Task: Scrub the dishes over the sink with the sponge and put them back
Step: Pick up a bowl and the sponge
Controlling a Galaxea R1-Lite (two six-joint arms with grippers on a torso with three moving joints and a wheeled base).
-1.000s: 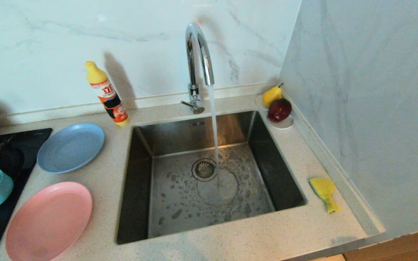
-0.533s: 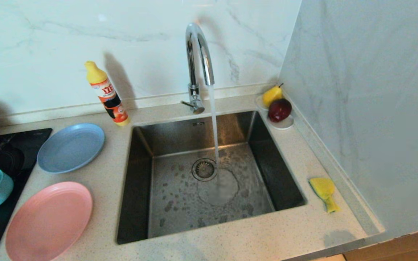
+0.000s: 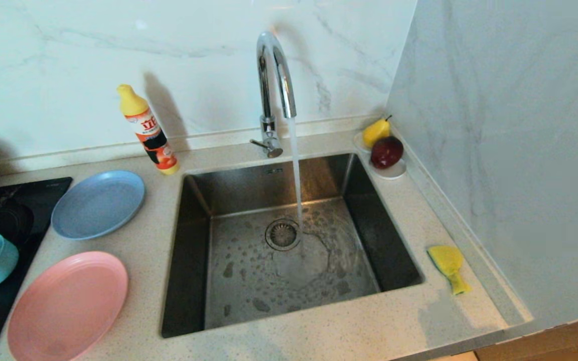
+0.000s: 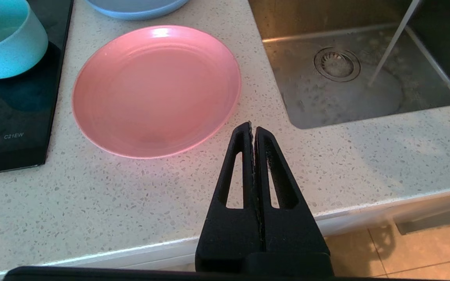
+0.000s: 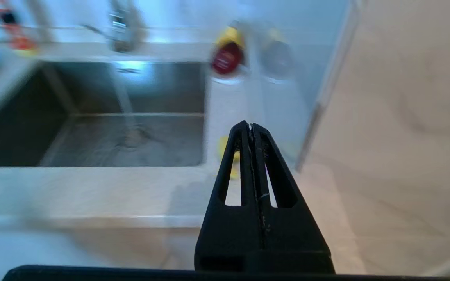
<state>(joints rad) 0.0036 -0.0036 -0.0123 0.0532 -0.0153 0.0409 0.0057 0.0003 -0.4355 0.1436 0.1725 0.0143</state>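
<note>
Sponge (image 3: pixel 448 266) sits at the sink's (image 3: pixel 188 240) 3 o'clock, long axis 12-to-6, nearer the right gripper (image 5: pixel 251 125); both grippers' jaws pressed together, empty, left gripper (image 4: pixel 252 125) by the pink plate (image 4: pixel 156 89).

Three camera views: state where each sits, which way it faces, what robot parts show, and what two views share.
Head view: high, looking forward and down over the square stainless-steel sink; no robot part visible.
Left wrist view: behind the shut left gripper, over the counter's front edge, facing the glossy pink round plate.
Right wrist view: behind the shut right gripper, facing the bent yellow sponge.
Shared: head and left wrist both show the pink plate and running chrome tap's stream.
</note>
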